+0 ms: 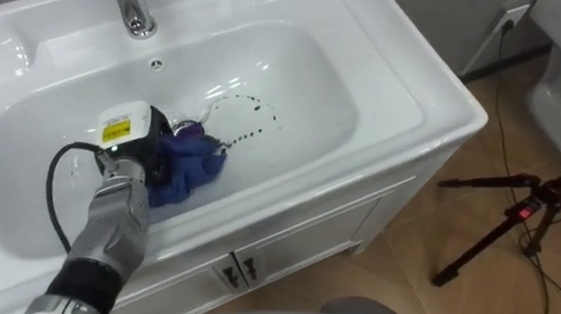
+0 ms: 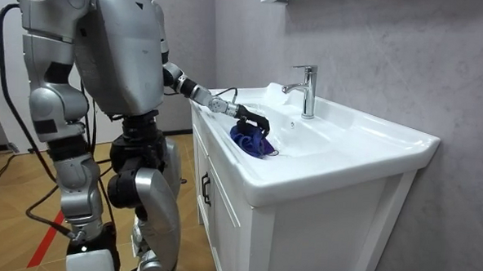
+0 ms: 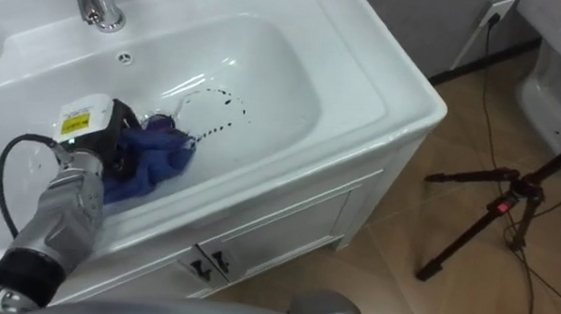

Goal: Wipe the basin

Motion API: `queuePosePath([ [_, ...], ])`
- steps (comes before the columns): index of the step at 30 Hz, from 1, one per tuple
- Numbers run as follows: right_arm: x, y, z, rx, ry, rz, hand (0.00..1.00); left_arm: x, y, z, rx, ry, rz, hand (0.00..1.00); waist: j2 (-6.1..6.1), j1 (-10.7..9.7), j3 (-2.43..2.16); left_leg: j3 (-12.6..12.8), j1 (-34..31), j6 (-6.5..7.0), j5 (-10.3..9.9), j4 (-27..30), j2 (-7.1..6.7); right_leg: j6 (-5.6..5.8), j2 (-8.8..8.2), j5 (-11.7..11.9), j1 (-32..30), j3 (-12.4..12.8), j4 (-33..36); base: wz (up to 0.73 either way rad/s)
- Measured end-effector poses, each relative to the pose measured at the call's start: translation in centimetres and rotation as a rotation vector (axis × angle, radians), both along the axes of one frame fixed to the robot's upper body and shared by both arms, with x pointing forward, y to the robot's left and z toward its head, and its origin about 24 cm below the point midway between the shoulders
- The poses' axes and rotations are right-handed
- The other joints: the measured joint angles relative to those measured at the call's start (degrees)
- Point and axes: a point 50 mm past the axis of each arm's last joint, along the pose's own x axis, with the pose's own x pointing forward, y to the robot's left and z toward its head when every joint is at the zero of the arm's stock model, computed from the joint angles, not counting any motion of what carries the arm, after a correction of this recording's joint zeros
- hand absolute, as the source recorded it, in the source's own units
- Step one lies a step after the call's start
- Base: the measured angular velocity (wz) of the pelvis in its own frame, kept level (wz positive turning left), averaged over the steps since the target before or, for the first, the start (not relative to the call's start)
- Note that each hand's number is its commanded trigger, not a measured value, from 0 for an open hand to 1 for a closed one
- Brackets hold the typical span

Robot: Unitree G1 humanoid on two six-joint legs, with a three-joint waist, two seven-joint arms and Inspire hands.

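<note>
A: Found the cloth (image 1: pixel 195 165) yet?

B: Yes. Lying bunched on the floor of the basin (image 1: pixel 311 89), at about six o'clock from the tap (image 1: pixel 130 5), near the front wall.

A: And held how?

B: By the left hand (image 1: pixel 133 143), reaching in from seven o'clock. Fingers (image 2: pixel 257 118) curled down into the blue folds, clamped on the cloth rather than laid flat over it. Right hand (image 2: pixel 81 220) hanging low by the leg at the room view's left, idle.

A: Any guess at the feel of it?

B: Soft and limp, probably light, maybe a little heavier if damp; hard to tell wetness from here. Nothing to break. Likely to crumple and roll under a push instead of spreading, and to slide easily over glazed white ceramic.

A: So where to take hold?

B: On the thick middle of the bunch, pressing from above, with a good wad under the palm. Better not to pinch a loose corner: likely just to drag a tail behind.

A: Anything left to wipe?

B: A curved trail of dark marks (image 1: pixel 247 109) between one and two o'clock from the cloth, just beside it, seemingly untouched. Worth a firm sweep that way, minding the slick slope of the wall.
</note>
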Motion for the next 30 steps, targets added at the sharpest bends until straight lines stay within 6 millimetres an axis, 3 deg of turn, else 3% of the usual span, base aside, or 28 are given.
queuePosePath([
  [13,1.6,0.9,-0.2,0.024,-0.016,0.006,0.0,1.2,-3.7,1.3,-0.029,-0.01,-0.124,1.0,-0.11,-2.13,0.1,0.43,-0.37,0.02,0.01,0.05,-0.72,0.97,-1.04,-0.6,-0.27,-0.66,-0.03,0.01],
  [17,2.2,0.8,-0.2,0.016,-0.027,0.008,0.0,1.4,-5.2,1.7,-0.064,-0.026,-0.158,1.0,0.03,-4.79,0.12,0.45,-1.28,0.02,0.01,0.99,-0.63,0.9,-1.06,-0.58,-0.7,-0.61,-0.03,-0.02],
  [22,1.3,0.7,-0.2,0.015,-0.008,0.0,0.0,3.2,-7.1,3.1,-0.144,-0.052,-0.184,1.0,0.54,-6.36,0.3,1.62,-0.48,0.02,0.01,1.02,-0.22,0.58,-0.58,-0.39,0.2,-0.31,-0.85,-0.05],
  [23,1.2,0.7,-0.2,0.017,-0.005,-0.001,0.0,3.7,-7.7,3.6,-0.174,-0.069,-0.197,1.0,0.53,-6.47,0.66,1.79,-0.4,0.02,0.01,1.03,-0.2,0.55,-0.46,-0.38,0.16,0.11,-0.89,-0.2],
  [24,1.0,0.7,-0.2,0.017,0.001,-0.004,0.0,3.9,-8.0,3.8,-0.186,-0.076,-0.202,1.0,0.64,-6.64,0.7,1.84,-0.42,0.02,0.01,1.05,-0.21,0.54,-0.43,-0.37,0.1,0.27,-0.9,-0.14],
  [30,-0.4,0.4,-0.2,0.008,0.025,-0.057,0.0,6.0,-8.3,6.1,-0.212,-0.152,-0.209,1.0,0.88,-8.11,0.61,2.05,-0.63,0.0,-0.01,1.79,0.31,0.22,0.07,-0.22,-0.13,1.7,-0.7,-0.13],
])
